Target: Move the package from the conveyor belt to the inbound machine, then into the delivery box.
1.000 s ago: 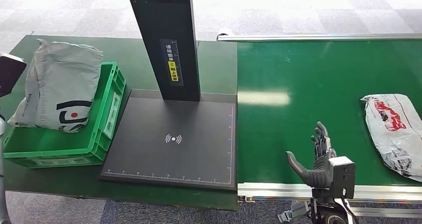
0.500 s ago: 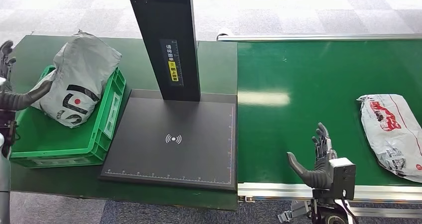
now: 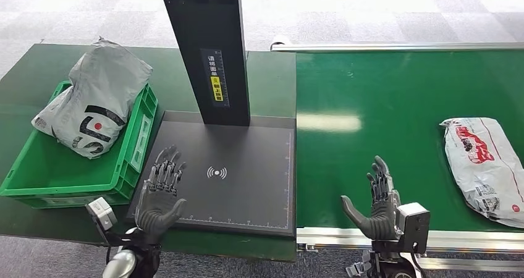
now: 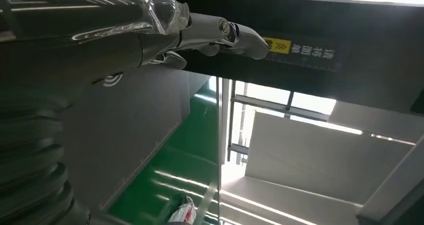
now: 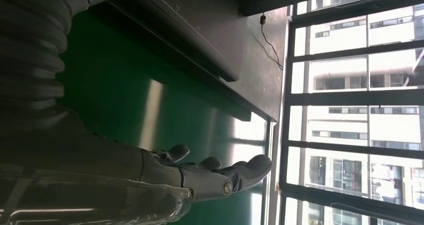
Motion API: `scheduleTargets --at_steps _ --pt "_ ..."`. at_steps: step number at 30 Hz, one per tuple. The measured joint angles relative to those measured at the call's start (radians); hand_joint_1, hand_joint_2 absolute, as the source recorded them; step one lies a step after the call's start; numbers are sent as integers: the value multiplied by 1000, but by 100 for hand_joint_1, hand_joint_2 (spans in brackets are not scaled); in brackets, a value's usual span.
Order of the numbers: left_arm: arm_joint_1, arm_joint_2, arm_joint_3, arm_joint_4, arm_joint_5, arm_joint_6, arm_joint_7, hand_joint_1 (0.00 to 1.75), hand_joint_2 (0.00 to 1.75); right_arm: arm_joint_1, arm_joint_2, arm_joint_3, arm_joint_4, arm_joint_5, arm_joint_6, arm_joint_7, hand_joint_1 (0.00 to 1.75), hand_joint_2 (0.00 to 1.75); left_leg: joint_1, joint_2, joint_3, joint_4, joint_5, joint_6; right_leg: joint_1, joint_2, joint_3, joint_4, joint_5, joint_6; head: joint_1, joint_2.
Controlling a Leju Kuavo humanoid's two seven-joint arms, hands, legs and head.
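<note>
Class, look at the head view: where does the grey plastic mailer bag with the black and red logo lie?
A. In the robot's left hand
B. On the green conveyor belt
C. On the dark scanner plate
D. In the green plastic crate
D: the grey plastic mailer bag rests in the green plastic crate, leaning over its rim, apart from both open hands.

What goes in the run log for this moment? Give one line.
left hand: open, over scanner pad | right hand: open, over belt | grey bag: in crate | white bag: on belt, untouched
</note>
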Motion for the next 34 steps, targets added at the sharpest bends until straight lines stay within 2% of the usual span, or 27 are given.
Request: scheduleTargets --at_steps 5,10,19,34 --pt "28 -43 -29 6 19 1 19 0 175 8 4 10 0 -3 0 -5 0 175 1 0 0 0 0 0 1 0 0 0 0 0 0 0" --pt "38 -62 -36 6 20 0 23 0 175 11 5 15 0 -4 0 -6 0 175 1 0 1 0 0 0 1 0 1 0 0 0 0 0" --pt "40 -71 -44 6 23 -3 24 0 175 11 6 17 0 -8 1 -7 0 175 1 0 1 0 0 0 1 0 1 0 0 0 0 0" --pt "48 -78 -11 35 50 -88 81 0 175 36 10 13 6 -57 38 -32 0 175 1 0 1 0 0 0 1 0 1 0 0 0 0 0"
